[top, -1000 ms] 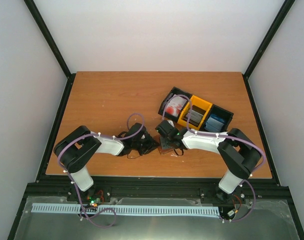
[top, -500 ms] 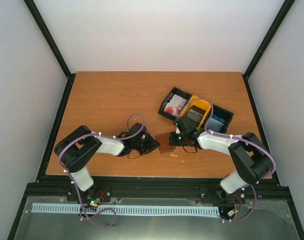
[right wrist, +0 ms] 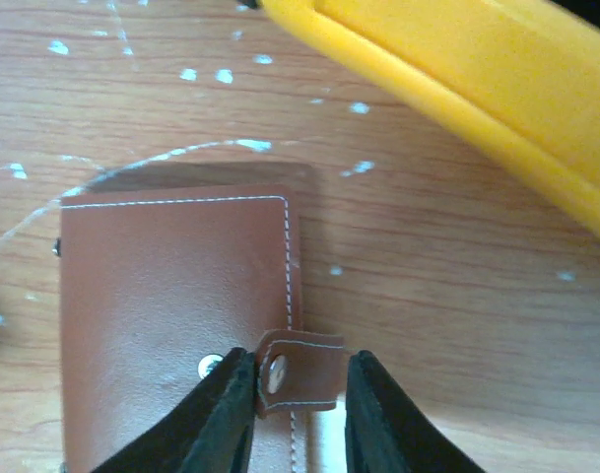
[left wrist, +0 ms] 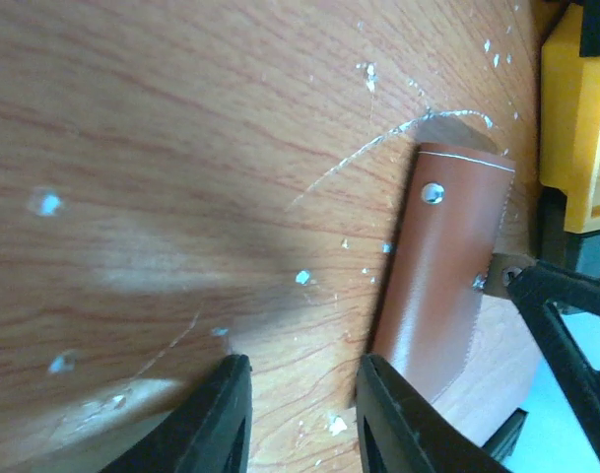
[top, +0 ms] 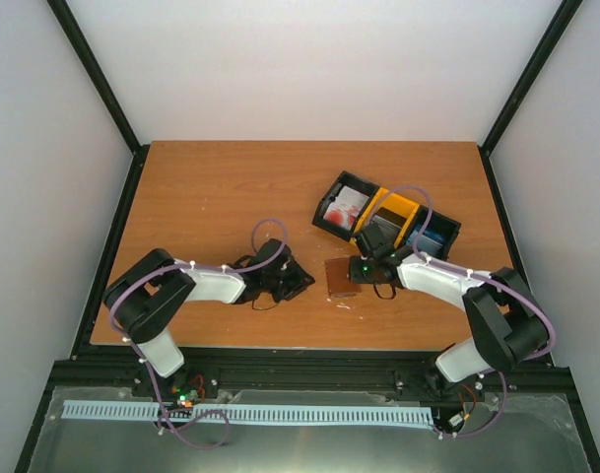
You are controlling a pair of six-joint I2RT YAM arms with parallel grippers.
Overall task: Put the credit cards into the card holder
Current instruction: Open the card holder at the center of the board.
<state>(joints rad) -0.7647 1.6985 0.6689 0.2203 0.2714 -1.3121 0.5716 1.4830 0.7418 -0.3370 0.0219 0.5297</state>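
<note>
The brown leather card holder (top: 338, 277) lies shut and flat on the table near the front. In the right wrist view it (right wrist: 171, 315) shows its snap tab (right wrist: 301, 370) standing between my right gripper's (right wrist: 295, 399) open jaws; the left jaw touches the tab and the right jaw is apart from it. My right gripper (top: 359, 269) is at the holder's right edge. My left gripper (top: 301, 282) is open and empty just left of the holder (left wrist: 437, 276). White-and-red credit cards (top: 347, 205) and blue cards (top: 430, 239) lie in bins.
Three joined bins stand at the back right: a black one (top: 331, 191), a yellow one (top: 402, 208) partly behind my right arm, and a black one (top: 447, 229). The yellow bin (right wrist: 497, 89) lies close beyond the holder. The table's front edge (top: 309, 345) is near.
My right arm has swung right from above the card holder to its right edge, uncovering it. The holder has shifted a little right. The left arm has hardly moved.
</note>
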